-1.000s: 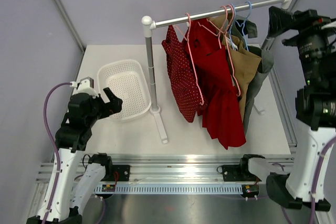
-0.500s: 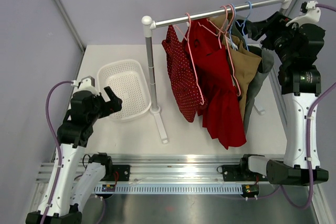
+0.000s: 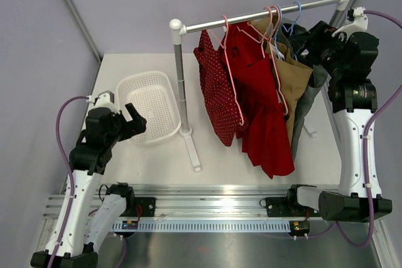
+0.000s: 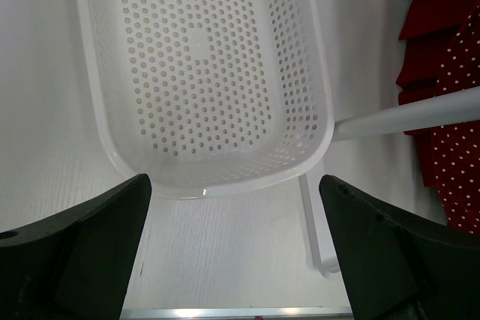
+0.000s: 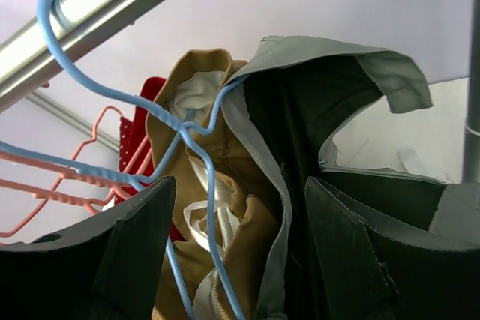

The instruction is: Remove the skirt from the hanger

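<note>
The skirt (image 3: 309, 101) looks to be the grey garment with a dark inside (image 5: 330, 58), hanging on a blue hanger (image 5: 120, 95) at the right end of the rail (image 3: 251, 18). My right gripper (image 3: 300, 37) is up at the top of that garment. Its jaws stand apart around the blue wire, the skirt's grey edge and a fold of the tan garment (image 5: 202, 80); the right gripper (image 5: 240, 207) shows no firm pinch. My left gripper (image 3: 133, 120) hangs open and empty at the near end of the white basket (image 3: 169, 92), and in its wrist view the left gripper (image 4: 234, 252) has the basket's near rim, the rack's foot and table between its fingers.
Further left on the rail hang a red garment (image 3: 260, 111) and a red polka-dot one (image 3: 217, 95) on pink hangers (image 5: 60, 177). The rack's post (image 3: 181, 86) and foot (image 4: 315, 215) stand just right of the basket's rim (image 4: 225, 181).
The right arm swung in from the far right to the blue hanger and the grey garment, and its jaws narrowed a little. The left arm barely moved.
</note>
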`<act>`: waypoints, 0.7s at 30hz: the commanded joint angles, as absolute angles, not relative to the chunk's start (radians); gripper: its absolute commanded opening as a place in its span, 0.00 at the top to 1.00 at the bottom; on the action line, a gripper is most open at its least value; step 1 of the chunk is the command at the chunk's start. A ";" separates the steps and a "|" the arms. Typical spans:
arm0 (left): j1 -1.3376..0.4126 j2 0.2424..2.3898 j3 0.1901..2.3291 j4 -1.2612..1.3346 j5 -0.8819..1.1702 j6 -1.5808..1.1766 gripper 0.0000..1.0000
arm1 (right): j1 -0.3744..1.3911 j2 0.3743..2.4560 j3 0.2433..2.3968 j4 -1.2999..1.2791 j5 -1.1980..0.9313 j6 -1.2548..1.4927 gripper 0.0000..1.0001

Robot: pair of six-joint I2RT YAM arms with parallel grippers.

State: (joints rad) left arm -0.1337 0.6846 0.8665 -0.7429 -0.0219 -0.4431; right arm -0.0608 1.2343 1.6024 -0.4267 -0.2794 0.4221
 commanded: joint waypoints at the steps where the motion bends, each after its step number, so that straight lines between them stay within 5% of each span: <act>1: -0.138 0.684 0.861 -0.713 -0.020 -0.442 0.01 | -0.060 1.209 1.585 -0.348 -0.356 0.440 0.22; 5: -0.138 0.686 0.861 -0.713 -0.017 -0.442 0.01 | -0.054 1.252 1.608 -0.365 -0.391 0.442 0.29; 10: -0.138 0.686 0.857 -0.713 -0.018 -0.443 0.01 | -0.037 1.289 1.646 -0.374 -0.370 0.428 0.55; 15: -0.138 0.690 0.857 -0.713 -0.017 -0.443 0.01 | -0.025 1.319 1.689 -0.391 -0.367 0.417 0.63; 19: -0.138 0.692 0.857 -0.713 -0.017 -0.442 0.01 | -0.014 1.331 1.703 -0.396 -0.361 0.408 1.00; 21: -0.138 0.693 0.857 -0.713 -0.014 -0.439 0.01 | -0.009 1.318 1.689 -0.371 -0.347 0.403 1.00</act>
State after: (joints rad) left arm -0.1337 0.6895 0.8616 -0.7425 -0.0216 -0.4431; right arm -0.0223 1.3312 1.6516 -0.4171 -0.3557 0.4179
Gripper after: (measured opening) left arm 0.987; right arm 0.029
